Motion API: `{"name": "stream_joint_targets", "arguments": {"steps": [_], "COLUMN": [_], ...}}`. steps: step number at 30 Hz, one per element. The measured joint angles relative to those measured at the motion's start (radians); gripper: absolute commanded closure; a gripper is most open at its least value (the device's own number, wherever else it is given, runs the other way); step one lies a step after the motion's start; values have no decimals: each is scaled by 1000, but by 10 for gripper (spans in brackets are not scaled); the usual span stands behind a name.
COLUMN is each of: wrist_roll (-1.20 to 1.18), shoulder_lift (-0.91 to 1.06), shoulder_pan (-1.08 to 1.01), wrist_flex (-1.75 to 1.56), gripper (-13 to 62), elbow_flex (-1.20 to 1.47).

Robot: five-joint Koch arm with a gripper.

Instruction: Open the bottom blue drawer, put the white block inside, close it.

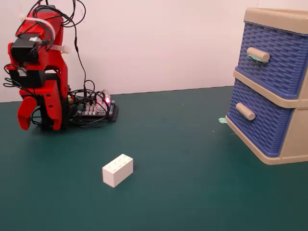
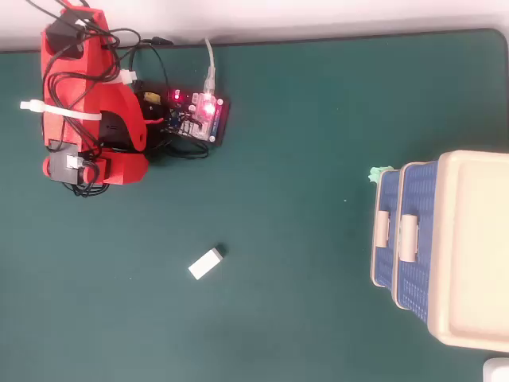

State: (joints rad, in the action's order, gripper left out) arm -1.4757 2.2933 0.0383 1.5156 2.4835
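Dark green desk (image 1: 183, 192), plain white wall (image 1: 159, 43) behind. Nearest in the fixed view: white block (image 1: 118, 170), studs up, lying alone on open desk, well apart from arm and cabinet. Further back at right: beige cabinet (image 1: 293, 139), two blue basket-weave drawers, both shut (contents hidden). Bottom blue drawer (image 1: 262, 122) with plain beige handle; upper drawer (image 1: 279, 57) handle carrying a green scrap. Small green scrap (image 1: 222, 120) on desk by cabinet base. Far left: red arm folded by controller board (image 1: 94, 111), hand (image 1: 30, 111) pointing down, holding nothing; part open.
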Motion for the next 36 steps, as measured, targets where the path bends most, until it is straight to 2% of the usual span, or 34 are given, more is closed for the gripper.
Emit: {"name": "stream_joint_targets", "arguments": {"steps": [11,17,20,22,24,25,28,30,32,36], "wrist_roll": [0,-20,-118,-322,-569,-776,-1124,-1233,-1321,-1350], "shoulder_lift": [0,0,-6,-46,-118,-183,-347,-416,-468,-609], "shoulder_pan": [0,25,155,354,583,776,1092,1169,1227,1313], "wrist_flex": [2,118,115,61,-58,-187,-538,-756,-1081,-1643], "gripper": [154,157,157,156,155,155,157,158,158,158], "elbow_flex": [-3,-299,-468,-540,-581,-592,-591,-563,-407,-267]}}
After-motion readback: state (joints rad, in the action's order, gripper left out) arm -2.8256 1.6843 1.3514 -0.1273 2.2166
